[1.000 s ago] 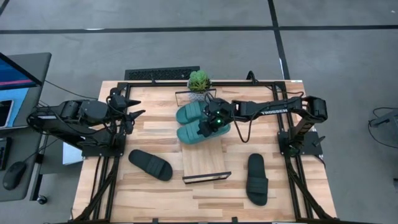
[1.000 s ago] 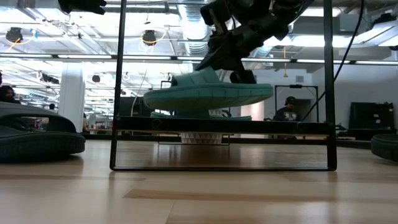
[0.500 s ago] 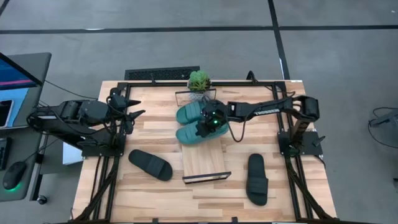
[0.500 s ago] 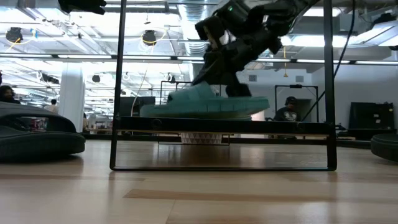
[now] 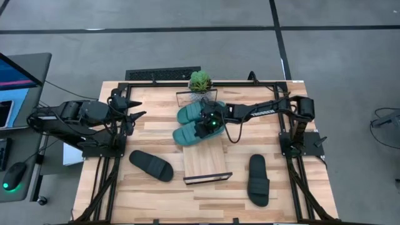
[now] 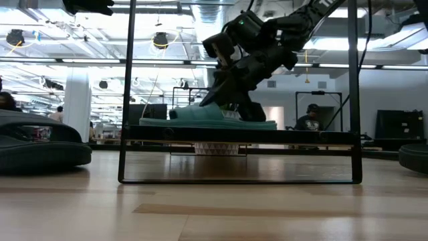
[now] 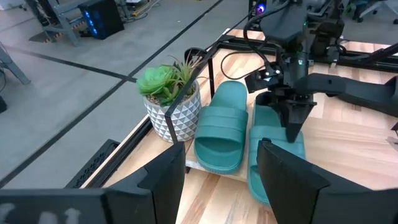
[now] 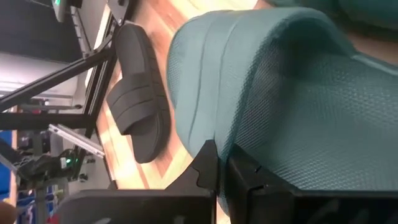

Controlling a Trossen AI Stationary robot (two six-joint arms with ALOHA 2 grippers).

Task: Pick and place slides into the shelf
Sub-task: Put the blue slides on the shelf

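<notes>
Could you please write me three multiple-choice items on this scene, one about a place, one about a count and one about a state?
1. Where does the potted plant stand?
A. at the far end of the shelf
B. between the two dark slides
C. beside the left arm's base

2. How many teal slides are in view?
A. one
B. two
C. four

3. What is the right end effector doing?
A. hanging open over bare table
B. shut on the strap of a teal slide
C. holding a dark slide

Answers: 1 A, the high view shows the plant just beyond the shelf's far end. 2 B, the gripped slide and a second teal slide lie side by side. 3 B, the right wrist view shows its fingers pinched on the teal strap.
</notes>
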